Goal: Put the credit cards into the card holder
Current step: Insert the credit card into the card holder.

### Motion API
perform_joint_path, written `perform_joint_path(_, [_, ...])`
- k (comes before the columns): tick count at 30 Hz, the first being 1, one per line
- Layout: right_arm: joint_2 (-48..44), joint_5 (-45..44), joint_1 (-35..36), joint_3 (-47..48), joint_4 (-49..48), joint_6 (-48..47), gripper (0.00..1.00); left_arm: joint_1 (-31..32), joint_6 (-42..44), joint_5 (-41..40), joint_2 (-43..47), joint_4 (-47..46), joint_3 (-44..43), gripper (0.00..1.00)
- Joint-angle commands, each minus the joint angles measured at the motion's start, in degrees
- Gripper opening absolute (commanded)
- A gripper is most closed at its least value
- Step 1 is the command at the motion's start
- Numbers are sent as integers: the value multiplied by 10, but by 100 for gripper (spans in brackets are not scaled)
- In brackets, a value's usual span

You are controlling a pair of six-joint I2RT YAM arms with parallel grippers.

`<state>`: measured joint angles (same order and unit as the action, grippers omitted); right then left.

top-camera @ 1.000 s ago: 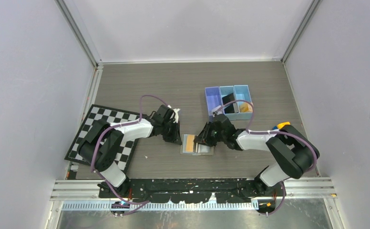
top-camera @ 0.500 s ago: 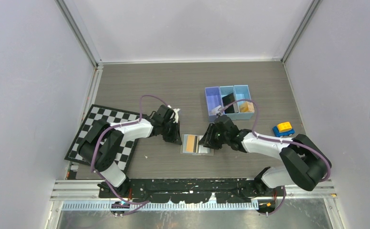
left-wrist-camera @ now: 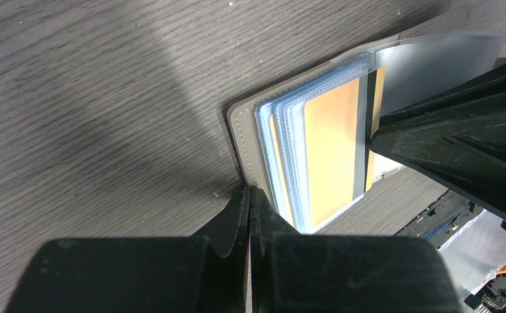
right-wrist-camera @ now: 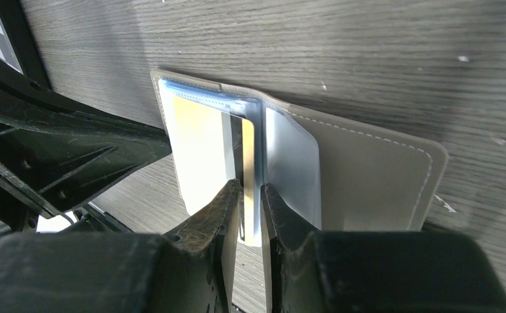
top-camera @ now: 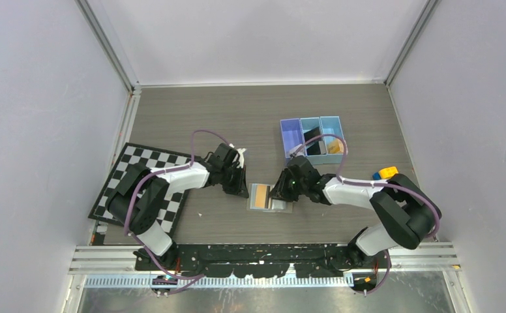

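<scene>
Right wrist, right claw [right-wrist-camera: 249, 190]: part open, beside thin glossy orange card [right-wrist-camera: 201, 150]
Left claw [left-wrist-camera: 249, 195]: tips together
Card holder [right-wrist-camera: 374, 176]: stitched grey cover, clear plastic sleeves [right-wrist-camera: 293, 163]

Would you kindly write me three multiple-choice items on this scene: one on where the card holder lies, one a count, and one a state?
1. Where does the card holder lie?
A. against the back wall
B. on the table, between the left gripper and the right gripper
C. beside the arm bases

2. How many compartments has the blue tray?
A. three
B. two
C. five

3. In what state is the card holder?
A. snapped shut
B. standing on edge
C. lying open, with an orange card showing

Answers:
1 B: the top view shows it flat on the wood between the two sets of fingertips.
2 A: three bins sit side by side.
3 C: both wrist views show its clear sleeves spread and the card's face.
</scene>
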<state>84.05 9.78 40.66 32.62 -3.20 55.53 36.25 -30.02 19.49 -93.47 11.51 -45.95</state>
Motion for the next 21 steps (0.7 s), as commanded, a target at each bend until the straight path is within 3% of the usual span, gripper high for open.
perform_joint_path(1, [16, -2, 7, 31, -27, -12, 22, 1, 10, -47, -21, 26, 24, 0])
perform_joint_path(10, [14, 1, 16, 48, -22, -14, 21, 1, 8, -50, -17, 28, 27, 0])
perform_joint_path(16, [-56, -16, 15, 68, 87, -42, 40, 2, 3, -52, -18, 25, 29, 0])
perform_joint_path(21, [-126, -91, 16, 111, 264, -82, 53, 2, 1, -53, -12, 21, 31, 0])
